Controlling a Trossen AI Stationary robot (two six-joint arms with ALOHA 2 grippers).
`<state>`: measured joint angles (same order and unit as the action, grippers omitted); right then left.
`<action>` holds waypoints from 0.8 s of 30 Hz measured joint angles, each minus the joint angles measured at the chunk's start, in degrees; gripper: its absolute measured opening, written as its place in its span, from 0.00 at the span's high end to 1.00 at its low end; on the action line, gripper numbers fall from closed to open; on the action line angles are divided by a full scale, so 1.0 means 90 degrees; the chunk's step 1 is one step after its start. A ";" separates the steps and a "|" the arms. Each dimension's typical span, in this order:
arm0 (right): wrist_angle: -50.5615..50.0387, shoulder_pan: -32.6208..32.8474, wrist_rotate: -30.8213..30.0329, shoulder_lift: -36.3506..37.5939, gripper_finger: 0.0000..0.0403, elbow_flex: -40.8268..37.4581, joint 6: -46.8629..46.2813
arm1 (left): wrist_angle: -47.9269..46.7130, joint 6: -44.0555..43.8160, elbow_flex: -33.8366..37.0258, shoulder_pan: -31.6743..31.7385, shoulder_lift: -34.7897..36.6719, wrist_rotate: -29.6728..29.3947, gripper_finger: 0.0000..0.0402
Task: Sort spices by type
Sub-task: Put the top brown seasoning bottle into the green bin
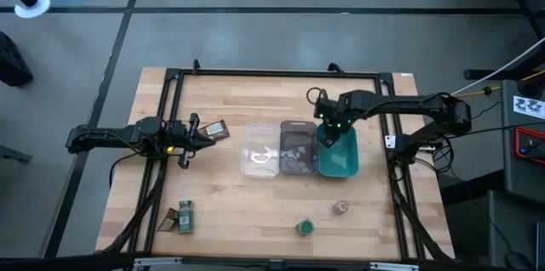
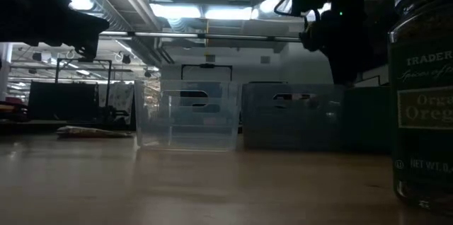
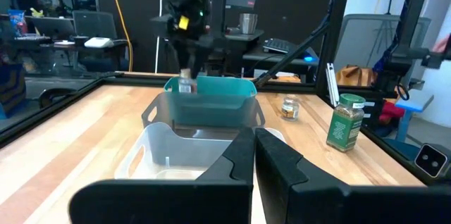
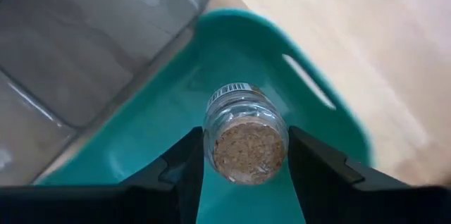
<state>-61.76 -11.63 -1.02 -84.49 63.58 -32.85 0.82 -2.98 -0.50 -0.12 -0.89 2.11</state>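
Note:
My right gripper (image 1: 328,132) is over the teal tray (image 1: 345,167), shut on a small glass jar (image 4: 245,136) of brown spice. That jar also shows under the right gripper's fingers in the left wrist view (image 3: 185,84). My left gripper (image 1: 196,130) hovers shut near the table's left side, just short of a flat brown sachet (image 1: 218,129) that lies on the wood. Along the near edge are a green-lidded jar (image 1: 185,216) lying on its side beside a second sachet (image 1: 168,218), another green-lidded jar (image 1: 304,227), and a pinkish-lidded jar (image 1: 341,208). My right gripper pinches the jar's glass body (image 4: 211,122) between its two fingers (image 4: 184,171), one on each side. The fingers come from above, pointing down. The jar is lifted at about rim height over the inside of the teal tray, one end turned toward the wrist camera.
A clear tray (image 1: 260,158), a grey tray (image 1: 296,150) and the teal tray stand side by side at the table's middle. A black frame (image 1: 272,73) runs around the table. Bare wood lies between the trays and the near edge, apart from the jars.

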 joint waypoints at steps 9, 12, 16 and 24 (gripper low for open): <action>0.1505 0.0089 -0.0065 0.0000 0.56 -0.0910 -0.0040 | 0.0000 0.0000 -0.0001 0.0000 0.0000 0.0000 1.00; 0.1624 0.0087 -0.0217 0.0000 0.56 -0.1049 -0.0036 | 0.0000 0.0001 -0.0002 0.0000 -0.0001 0.0002 1.00; 0.1632 0.0087 -0.0228 0.0000 0.55 -0.1147 -0.0007 | 0.0002 0.0002 0.0000 -0.0001 -0.0001 0.0001 1.00; 0.1729 0.0084 -0.0227 0.0000 0.44 -0.1166 0.0009 | 0.0012 0.0002 -0.0002 -0.0002 0.0001 0.0002 1.00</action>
<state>-46.20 -10.87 -3.06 -84.49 53.08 -32.76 0.93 -2.96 -0.51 -0.14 -0.89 2.13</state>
